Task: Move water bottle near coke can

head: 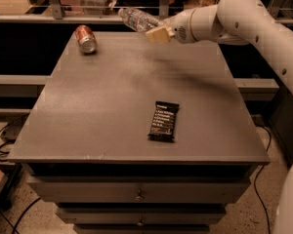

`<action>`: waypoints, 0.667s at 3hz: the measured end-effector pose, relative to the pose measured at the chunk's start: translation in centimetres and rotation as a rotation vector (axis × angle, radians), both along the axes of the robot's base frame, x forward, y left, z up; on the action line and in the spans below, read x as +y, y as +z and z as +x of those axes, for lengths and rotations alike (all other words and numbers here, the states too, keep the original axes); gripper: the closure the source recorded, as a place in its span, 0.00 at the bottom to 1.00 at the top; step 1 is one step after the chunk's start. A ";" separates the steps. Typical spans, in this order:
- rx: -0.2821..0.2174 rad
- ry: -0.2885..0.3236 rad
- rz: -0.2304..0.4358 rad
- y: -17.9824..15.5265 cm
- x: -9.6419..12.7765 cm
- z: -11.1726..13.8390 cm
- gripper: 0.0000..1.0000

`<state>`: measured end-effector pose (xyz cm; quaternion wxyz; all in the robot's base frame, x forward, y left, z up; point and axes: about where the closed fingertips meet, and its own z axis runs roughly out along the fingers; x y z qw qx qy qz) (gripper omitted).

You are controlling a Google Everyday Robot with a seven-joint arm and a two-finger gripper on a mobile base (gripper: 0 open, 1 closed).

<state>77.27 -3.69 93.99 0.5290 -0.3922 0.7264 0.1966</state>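
From here, the gripper (157,33) is clamped on the water bottle (136,19), tilted above the counter's (102,111) far edge: carry it toward the far-left corner and lower it just beside the coke can (86,38) without nudging it

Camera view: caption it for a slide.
Tool holds the water bottle aloft over the table's far edge, right of the coke can.
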 end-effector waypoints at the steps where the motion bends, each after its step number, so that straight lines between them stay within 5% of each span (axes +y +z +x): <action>1: 0.020 0.063 -0.018 -0.6 1.4 -1.1 1.00; 2: 0.021 0.063 -0.018 -0.6 1.5 -1.1 1.00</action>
